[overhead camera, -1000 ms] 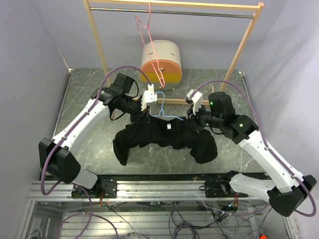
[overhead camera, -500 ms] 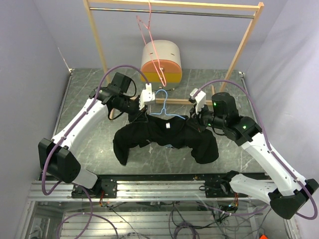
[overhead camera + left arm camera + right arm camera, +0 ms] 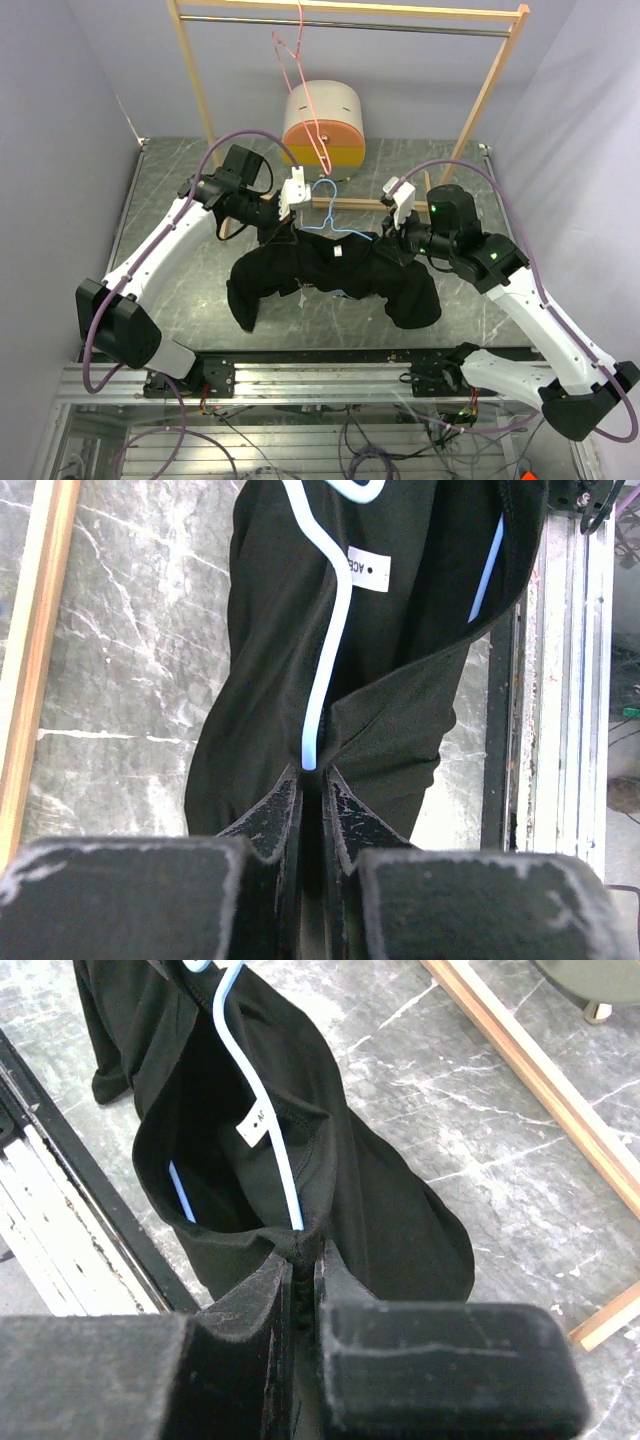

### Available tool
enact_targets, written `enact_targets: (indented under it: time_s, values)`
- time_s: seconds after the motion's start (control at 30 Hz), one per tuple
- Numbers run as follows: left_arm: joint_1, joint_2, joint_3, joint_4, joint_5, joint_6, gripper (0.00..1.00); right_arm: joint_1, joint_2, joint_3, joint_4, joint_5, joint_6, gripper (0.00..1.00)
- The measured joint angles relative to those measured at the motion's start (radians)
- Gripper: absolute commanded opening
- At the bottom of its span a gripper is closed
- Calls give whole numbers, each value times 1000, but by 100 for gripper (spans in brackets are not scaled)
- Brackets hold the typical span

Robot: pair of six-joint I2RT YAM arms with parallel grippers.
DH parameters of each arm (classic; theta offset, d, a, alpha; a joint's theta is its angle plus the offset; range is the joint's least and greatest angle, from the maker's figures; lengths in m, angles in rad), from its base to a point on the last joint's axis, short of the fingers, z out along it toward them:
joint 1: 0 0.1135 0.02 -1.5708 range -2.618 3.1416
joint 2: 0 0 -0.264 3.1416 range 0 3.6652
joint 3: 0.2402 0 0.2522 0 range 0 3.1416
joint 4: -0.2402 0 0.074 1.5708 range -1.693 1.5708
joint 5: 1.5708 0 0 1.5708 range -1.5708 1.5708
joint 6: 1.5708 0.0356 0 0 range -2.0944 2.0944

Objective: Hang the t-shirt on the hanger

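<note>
The black t-shirt (image 3: 330, 270) hangs between my two grippers above the table, its sleeves drooping left and right. The light-blue hanger (image 3: 328, 212) sits inside the collar, hook up toward the rack. My left gripper (image 3: 283, 232) is shut on the shirt's left shoulder; in the left wrist view the jaws (image 3: 312, 780) pinch the t-shirt (image 3: 400, 700) where the hanger wire (image 3: 335, 630) ends. My right gripper (image 3: 397, 243) is shut on the right shoulder; the right wrist view shows it (image 3: 300, 1250) pinching the collar of the t-shirt (image 3: 380, 1190) beside the hanger wire (image 3: 265, 1110). The white neck label (image 3: 368, 568) shows.
A wooden rack (image 3: 200, 100) with a metal rail (image 3: 350, 22) stands at the back, a pink-red wire hanger (image 3: 305, 90) hanging from it. A white and orange round container (image 3: 323, 122) sits behind the rack's base bar (image 3: 530, 1070). The metal frame edge (image 3: 560, 680) lies near the arms.
Both grippers have hardly moved with the shirt and hanger, and the hanger's hook still stands about where it was. The grips are unchanged.
</note>
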Motion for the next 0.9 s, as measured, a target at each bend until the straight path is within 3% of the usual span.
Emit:
enact_targets:
  time_s: [0.17, 0.37, 0.53, 0.67, 0.9]
  values:
    - [0, -26, 10, -1, -5, 18, 7, -6, 26, 22, -14, 11, 26, 33]
    - [0, -45, 41, -35, -3, 67, 7, -33, 47, 71, -12, 49, 46, 50]
    - [0, -47, 41, -42, 4, 75, 7, -37, 54, 155, -6, 21, 43, 54]
    - [0, -47, 41, -41, 18, 74, 7, -39, 93, 202, 43, -91, 46, 54]
    - [0, -48, 41, -29, 55, 48, 7, -40, 146, 31, 184, -301, 76, 54]
